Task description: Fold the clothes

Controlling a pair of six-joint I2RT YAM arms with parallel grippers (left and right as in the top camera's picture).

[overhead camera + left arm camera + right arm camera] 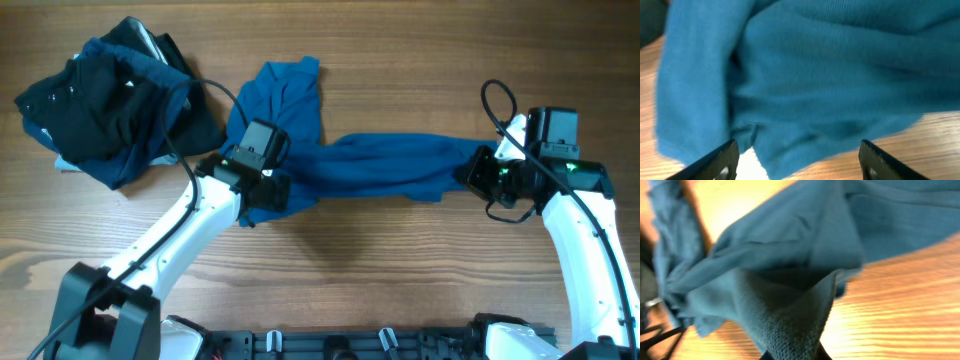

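To the outer side of my left gripper (268,192), near it, a heap of dark clothes (105,105) lies on the table (350,290). That gripper is spread wide, its fingers (725,157) well apart, with the blue garment (385,165) lying just ahead of them, nothing pinched. The garment stretches from there across to my right gripper (476,172), which is clamped tight on a bunched fold of its end.

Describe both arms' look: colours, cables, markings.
The left arm and right arm have white shells with black joints. Left gripper and right gripper are black. Black cables loop off each wrist; green lights glow there. No readable markings.
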